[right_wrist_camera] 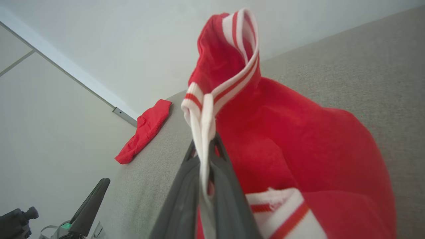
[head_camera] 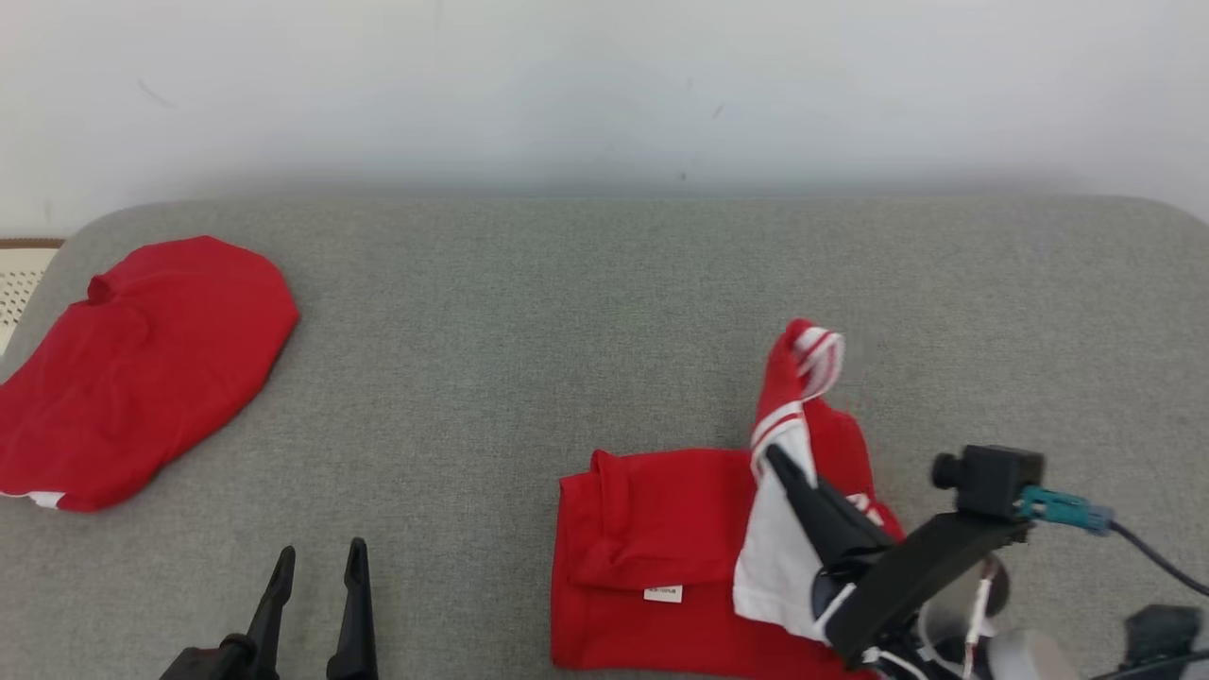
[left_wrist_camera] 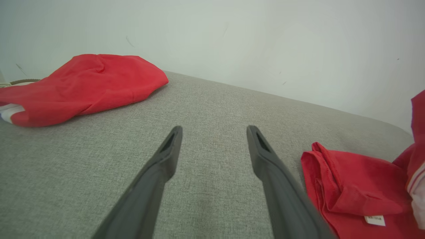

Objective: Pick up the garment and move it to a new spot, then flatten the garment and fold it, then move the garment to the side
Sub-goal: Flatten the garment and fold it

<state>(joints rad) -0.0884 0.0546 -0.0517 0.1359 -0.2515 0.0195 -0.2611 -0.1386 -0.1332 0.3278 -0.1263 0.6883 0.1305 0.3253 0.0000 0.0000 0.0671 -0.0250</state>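
A red garment (head_camera: 661, 557) with white striped trim lies partly folded on the grey table (head_camera: 567, 312), at the front right. My right gripper (head_camera: 779, 463) is shut on its white-and-red striped edge and holds that part lifted above the rest. In the right wrist view the trim (right_wrist_camera: 202, 132) runs between the closed fingers, and red cloth (right_wrist_camera: 292, 139) hangs behind them. My left gripper (head_camera: 316, 562) stands open at the front left over bare table, apart from the garment (left_wrist_camera: 358, 189), whose folded edge shows at the right of the left wrist view beside the open gripper (left_wrist_camera: 214, 132).
A second red garment (head_camera: 142, 368) lies bunched at the table's far left edge, also seen as a red heap (left_wrist_camera: 83, 86) and a red strip (right_wrist_camera: 146, 129). A pale wall (head_camera: 604, 85) rises behind the table. Bare grey table lies between the two garments.
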